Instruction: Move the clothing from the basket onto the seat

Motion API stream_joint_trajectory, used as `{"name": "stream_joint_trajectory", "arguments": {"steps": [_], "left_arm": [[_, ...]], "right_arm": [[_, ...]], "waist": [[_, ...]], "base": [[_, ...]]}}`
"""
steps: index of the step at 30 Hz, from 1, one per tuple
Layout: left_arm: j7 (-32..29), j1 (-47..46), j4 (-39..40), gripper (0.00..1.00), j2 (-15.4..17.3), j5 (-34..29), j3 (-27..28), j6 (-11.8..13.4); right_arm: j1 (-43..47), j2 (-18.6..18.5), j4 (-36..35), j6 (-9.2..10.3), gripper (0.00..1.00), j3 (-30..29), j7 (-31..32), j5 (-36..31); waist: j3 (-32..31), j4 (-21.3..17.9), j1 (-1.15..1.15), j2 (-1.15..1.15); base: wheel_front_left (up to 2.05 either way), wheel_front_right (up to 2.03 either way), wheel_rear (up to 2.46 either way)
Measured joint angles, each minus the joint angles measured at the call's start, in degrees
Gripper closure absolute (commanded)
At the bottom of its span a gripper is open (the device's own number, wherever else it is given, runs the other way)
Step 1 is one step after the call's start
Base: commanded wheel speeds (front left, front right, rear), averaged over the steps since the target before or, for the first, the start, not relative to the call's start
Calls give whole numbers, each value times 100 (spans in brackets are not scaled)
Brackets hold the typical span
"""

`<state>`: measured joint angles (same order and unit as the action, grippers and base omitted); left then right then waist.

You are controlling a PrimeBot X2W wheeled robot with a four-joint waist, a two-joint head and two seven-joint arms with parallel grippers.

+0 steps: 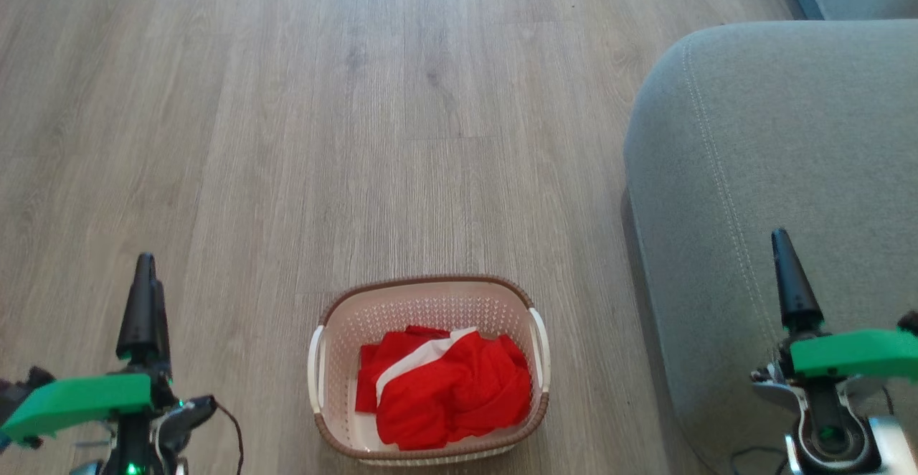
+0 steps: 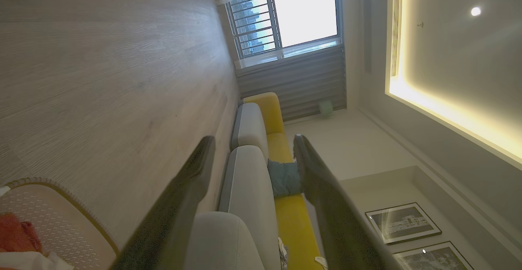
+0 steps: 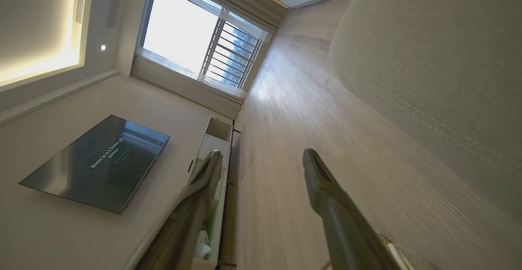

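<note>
The cream perforated basket (image 1: 430, 283), with a brown woven-look rim and white side handles, stands on the wood-grain floor (image 1: 344, 116). The red garment (image 1: 452, 389) lies crumpled inside the basket and covers most of its bottom. A white stripe runs slantwise across the garment's upper folds, and a little pale basket bottom shows at the near left corner.

The grey seat (image 1: 782, 145) stands to the right of the basket, apart from it with a strip of floor between them. Lines of stitching curve down its rounded corner.

The left hand (image 1: 146, 263) hangs to the left of the basket, well apart from it, over bare floor. In the left wrist view its two dark fingers stand spread wide with nothing between them, so it is open. The right hand (image 1: 780, 237) hangs to the right of the basket, well apart from it, and overlaps the seat in the head view. In the right wrist view its fingers are likewise parted and empty. Neither hand touches the basket or the garment.
</note>
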<state>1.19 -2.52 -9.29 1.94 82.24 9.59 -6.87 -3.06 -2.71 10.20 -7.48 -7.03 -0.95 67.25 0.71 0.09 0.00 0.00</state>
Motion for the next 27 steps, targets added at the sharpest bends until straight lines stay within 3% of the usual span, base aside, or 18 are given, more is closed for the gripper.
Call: {"name": "stream_joint_trajectory", "arguments": {"steps": [20,27], "left_arm": [[301,-37,738,0,2,-876,-21,-1],[430,-37,937,0,2,-1817,-224,0]], "right_arm": [[-108,0,-536,0,0,215,-296,-1941],[-108,0,-675,0,0,327,-415,-2561]], "waist": [[38,3,0,0],[94,3,0,0]], "base": [[0,0,0],[0,0,0]]}}
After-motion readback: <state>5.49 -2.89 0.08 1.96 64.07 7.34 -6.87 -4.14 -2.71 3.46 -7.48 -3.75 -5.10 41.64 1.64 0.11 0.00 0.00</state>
